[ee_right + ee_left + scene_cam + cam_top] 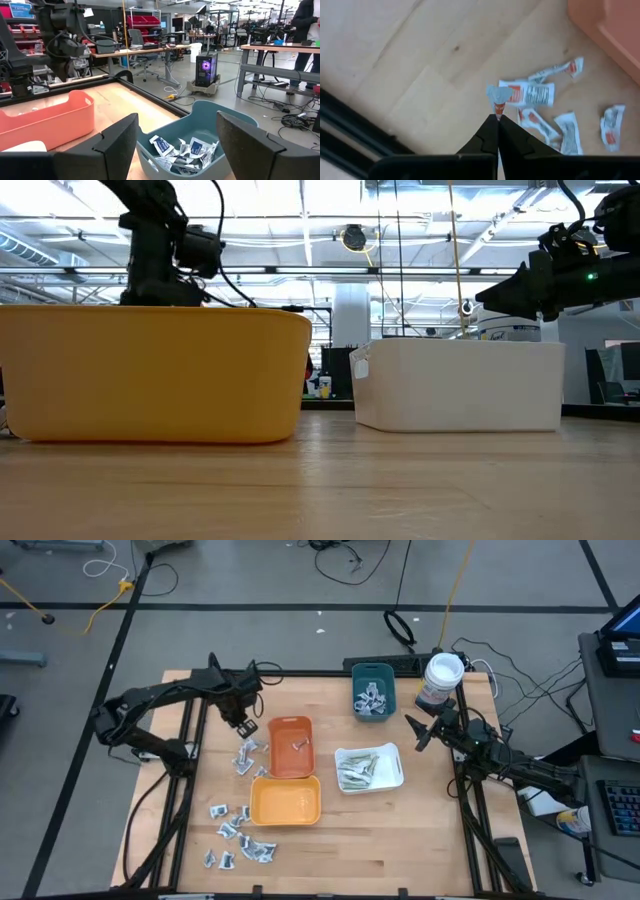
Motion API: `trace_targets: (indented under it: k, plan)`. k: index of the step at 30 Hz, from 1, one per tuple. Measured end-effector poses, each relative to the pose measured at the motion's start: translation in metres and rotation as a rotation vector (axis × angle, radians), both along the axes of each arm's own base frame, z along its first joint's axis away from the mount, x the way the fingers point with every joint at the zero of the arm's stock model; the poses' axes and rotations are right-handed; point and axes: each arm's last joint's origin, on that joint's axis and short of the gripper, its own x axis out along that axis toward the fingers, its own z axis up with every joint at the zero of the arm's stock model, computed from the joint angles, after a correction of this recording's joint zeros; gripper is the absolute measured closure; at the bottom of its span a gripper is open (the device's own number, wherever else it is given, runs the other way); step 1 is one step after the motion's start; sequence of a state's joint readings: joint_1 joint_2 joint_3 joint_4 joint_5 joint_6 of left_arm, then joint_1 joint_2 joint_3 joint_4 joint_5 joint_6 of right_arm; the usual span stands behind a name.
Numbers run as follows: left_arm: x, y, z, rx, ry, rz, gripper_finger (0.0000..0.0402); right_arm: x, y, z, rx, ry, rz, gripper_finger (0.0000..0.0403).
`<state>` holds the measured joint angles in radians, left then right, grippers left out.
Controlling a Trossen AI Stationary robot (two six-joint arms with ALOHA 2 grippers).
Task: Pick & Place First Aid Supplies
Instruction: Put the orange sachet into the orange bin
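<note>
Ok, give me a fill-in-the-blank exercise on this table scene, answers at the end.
1. The left gripper is shut on a small ____.
2. The silvery sachets with blue marks lie in the ____ tray.
3. The slim pale green-white strips lie in the ____ tray.
4. The right gripper hangs with its fingers ____, holding nothing.

Missing words: packet; teal; white; open

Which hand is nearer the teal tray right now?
Right. The right hand hovers open just off the teal tray, on its side toward the white tub. The left hand is left of the orange tray, shut on a packet.
</note>
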<state>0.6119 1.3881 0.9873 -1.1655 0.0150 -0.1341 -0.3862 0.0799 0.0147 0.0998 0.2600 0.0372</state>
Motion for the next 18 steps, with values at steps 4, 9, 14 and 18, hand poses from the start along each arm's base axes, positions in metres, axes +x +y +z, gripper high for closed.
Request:
trace_targets:
  k: [4, 9, 14, 18]
  plan:
    - [0.006, -0.009, 0.003, -0.006, 0.005, -0.018, 0.0399, 0.000, 0.000, 0.000, 0.000, 0.000, 0.000, 0.0142]
    - [0.037, -0.019, 0.013, 0.009, -0.025, -0.074, 0.0400, 0.000, 0.000, 0.000, 0.000, 0.000, -0.001, 0.0143]
    - [0.077, -0.030, 0.024, -0.005, -0.047, -0.135, 0.0400, 0.000, 0.000, 0.000, 0.000, -0.001, 0.000, 0.0140]
    - [0.107, -0.035, 0.033, -0.015, -0.062, -0.174, 0.0400, 0.000, 0.000, 0.000, -0.001, -0.001, 0.000, 0.0140]
